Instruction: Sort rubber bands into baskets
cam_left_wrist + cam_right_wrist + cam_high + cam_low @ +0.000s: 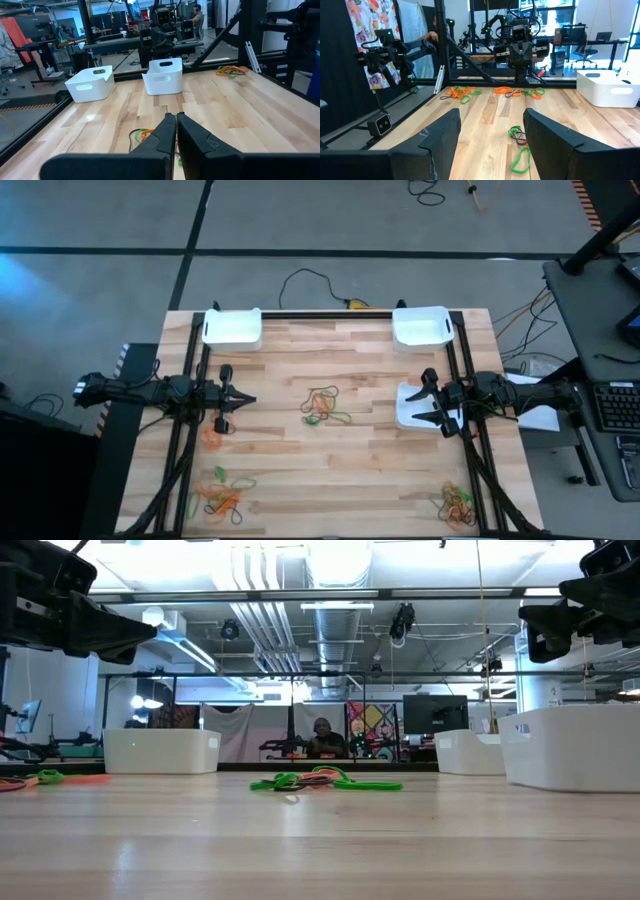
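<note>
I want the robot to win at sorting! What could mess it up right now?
The middle pile of rubber bands is tangled, orange and green together, so one grab might lift mixed colours into a basket.

The right gripper hangs open over the nearest basket; coming down carelessly, it might bump the rim and shove it.

The left gripper is shut and empty, so it probably must open before it can pick anything up.
</note>
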